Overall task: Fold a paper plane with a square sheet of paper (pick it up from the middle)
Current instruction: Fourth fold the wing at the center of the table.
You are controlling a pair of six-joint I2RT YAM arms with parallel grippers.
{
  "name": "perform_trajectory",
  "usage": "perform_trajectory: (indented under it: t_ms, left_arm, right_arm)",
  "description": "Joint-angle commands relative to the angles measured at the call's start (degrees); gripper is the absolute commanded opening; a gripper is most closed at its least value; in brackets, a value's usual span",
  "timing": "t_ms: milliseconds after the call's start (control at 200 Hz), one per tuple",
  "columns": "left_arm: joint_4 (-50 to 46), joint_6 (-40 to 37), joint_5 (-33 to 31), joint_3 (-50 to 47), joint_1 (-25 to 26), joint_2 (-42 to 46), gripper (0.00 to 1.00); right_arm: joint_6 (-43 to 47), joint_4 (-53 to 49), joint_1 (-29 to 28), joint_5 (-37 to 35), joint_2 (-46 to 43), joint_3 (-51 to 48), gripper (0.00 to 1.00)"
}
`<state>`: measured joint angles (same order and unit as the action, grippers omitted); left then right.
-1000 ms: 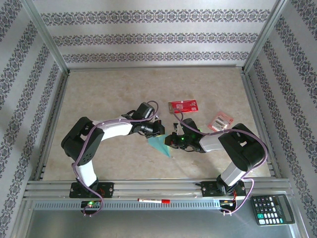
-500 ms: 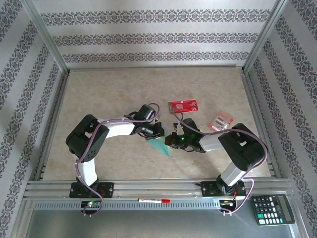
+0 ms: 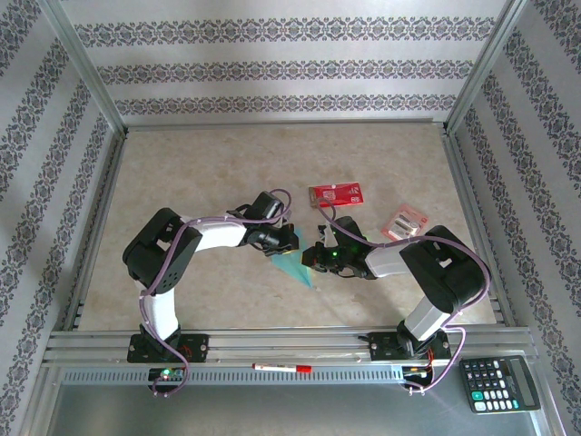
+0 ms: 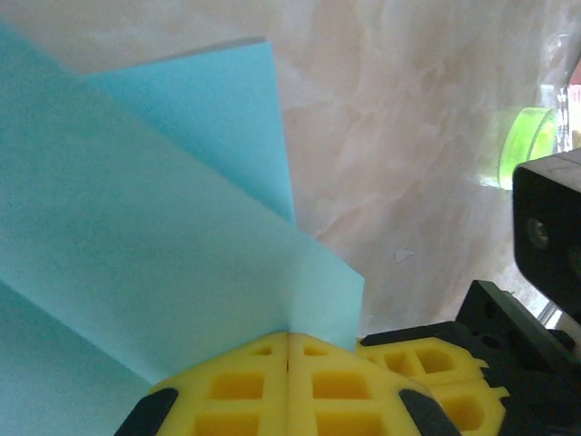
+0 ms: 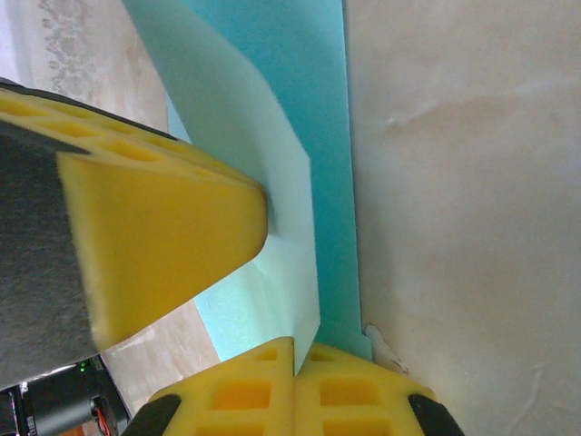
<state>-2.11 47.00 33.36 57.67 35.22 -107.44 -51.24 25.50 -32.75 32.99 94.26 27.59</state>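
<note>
I see two arms of identical build. The left arm and the right arm each have white link covers set between black joint housings. A purple cable runs loosely along each arm. A green lamp glows at the right wrist. The jaws carry yellow pads moulded with rectangular recesses and mounted on black carriers.

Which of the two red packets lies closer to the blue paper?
The darker red packet lying level, left of the tilted paler packet; it is nearer the blue paper.
</note>
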Motion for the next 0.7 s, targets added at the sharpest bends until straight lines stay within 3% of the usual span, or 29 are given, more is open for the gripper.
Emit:
perform_trajectory:
  t_ms: [0, 694]
  left_arm:
    - [-0.57, -1.71, -1.15, -0.59, -0.86, -0.98, 0.04]
    - [-1.44, -2.67, -2.39, -2.03, -1.43, -1.35, 0.03]
  right_arm:
    - [0.76, -0.93, 0.06, -0.91, 1.44, 0.40, 0.05]
    - [0.44, -0.59, 0.06, -1.19, 1.37, -0.08, 0.09]
